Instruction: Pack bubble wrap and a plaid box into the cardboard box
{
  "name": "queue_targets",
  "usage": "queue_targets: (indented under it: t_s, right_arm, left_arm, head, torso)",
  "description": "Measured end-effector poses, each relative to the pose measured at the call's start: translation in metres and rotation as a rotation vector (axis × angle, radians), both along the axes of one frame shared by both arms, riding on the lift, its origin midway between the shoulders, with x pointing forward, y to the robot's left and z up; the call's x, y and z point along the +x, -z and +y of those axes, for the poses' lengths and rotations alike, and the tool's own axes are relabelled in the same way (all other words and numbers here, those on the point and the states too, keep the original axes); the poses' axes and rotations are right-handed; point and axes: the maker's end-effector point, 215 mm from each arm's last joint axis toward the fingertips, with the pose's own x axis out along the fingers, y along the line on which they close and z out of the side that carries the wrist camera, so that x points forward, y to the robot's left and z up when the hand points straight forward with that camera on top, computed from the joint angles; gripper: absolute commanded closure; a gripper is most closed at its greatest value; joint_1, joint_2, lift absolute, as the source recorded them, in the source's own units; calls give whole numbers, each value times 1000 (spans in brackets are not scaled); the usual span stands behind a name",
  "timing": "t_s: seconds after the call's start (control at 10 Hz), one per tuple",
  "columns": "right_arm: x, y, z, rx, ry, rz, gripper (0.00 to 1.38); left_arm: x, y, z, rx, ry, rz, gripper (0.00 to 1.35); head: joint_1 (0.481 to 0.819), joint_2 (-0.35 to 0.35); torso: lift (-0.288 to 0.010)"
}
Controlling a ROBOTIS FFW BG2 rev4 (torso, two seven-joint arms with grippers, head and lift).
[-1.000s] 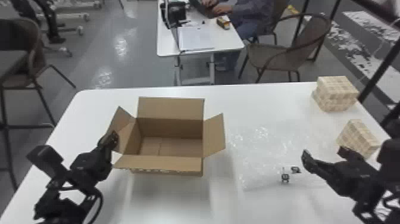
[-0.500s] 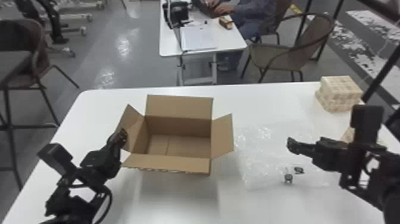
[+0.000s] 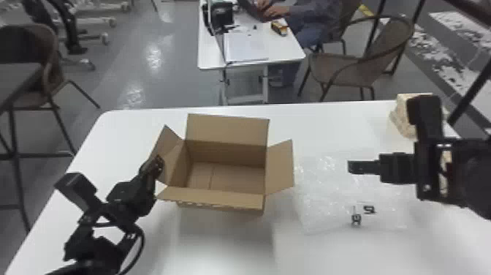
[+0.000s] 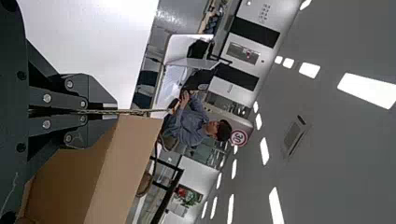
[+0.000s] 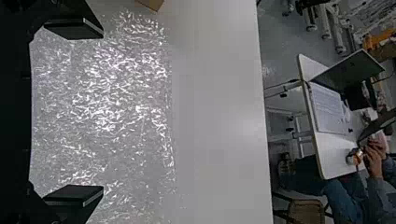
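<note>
Left of centre, the cardboard box point(image 3: 215, 197) opens upward, long side running left-right; the left gripper point(image 3: 158, 162) pinches its left flap point(image 3: 171, 161). At right, the right gripper point(image 3: 352, 167) spreads wide above bubble wrap point(image 3: 321, 204).

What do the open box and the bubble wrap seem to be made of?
The cardboard box looks like matt brown card, probably corrugated, judging by its dull, stiff-standing flaps. The bubble wrap looks like thin, glossy clear plastic, given its see-through look and scattered glints.

Black arms point(image 3: 133, 197) carry a looped cable point(image 3: 143, 239) and silvery screws point(image 4: 46, 98).
</note>
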Motion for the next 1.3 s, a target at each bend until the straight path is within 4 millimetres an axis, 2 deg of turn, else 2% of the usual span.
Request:
queue_targets:
  t_s: [0.3,0.4,0.6,1.0,1.3]
  right_arm:
    - [-11,48,-3,23,7,148,124]
    - [-10,56,-2,25,5,155,128]
    - [1,58,6,41,-1,116,124]
    - [5,81,16,32,-9,148,145]
    - [6,91,16,28,-2,170,433]
  left_arm:
    - [1,-2,-7,-12,11,-3,1208]
    - [1,-2,-8,-15,13,-4,1208]
    - [2,-3,-11,-20,16,-7,1208]
    - [2,-5,-17,-29,26,-11,1208]
    - [3,-6,-21,-38,32,-13,1208]
  head:
    - [695,43]
    - [695,42]
    - [695,46]
    - [695,51]
    - [695,49]
  torso:
    - [-110]
    - [-110]
    - [-110]
    - [-110]
    - [-110]
